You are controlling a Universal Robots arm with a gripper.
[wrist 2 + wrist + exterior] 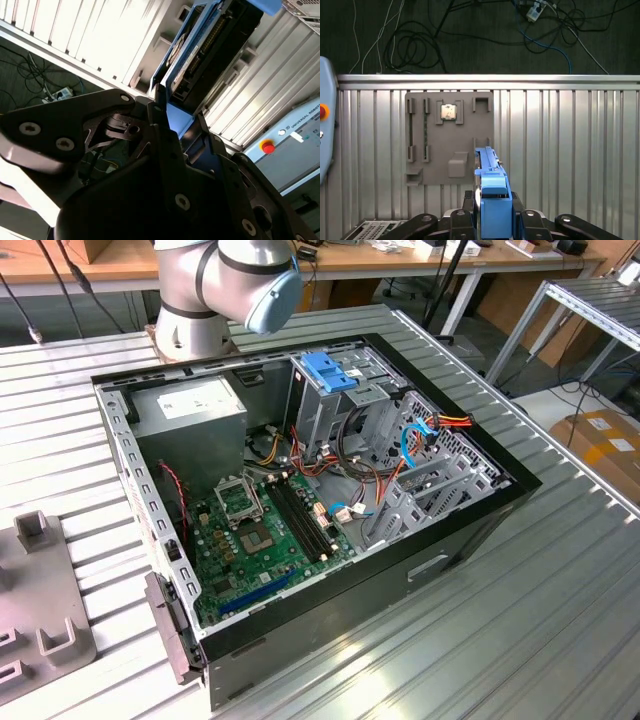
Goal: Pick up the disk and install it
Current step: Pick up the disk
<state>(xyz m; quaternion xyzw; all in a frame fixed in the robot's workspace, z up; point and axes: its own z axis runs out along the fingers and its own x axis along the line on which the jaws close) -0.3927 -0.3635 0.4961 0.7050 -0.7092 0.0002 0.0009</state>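
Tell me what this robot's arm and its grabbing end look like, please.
The arm is built of thick, round, silver-grey sections, with a pale blue cap on one joint. In the second wrist view the gripper is matt black. It is made of flat, angular plates linked together, dotted with silvery screw heads, and narrows to two slim black fingers.
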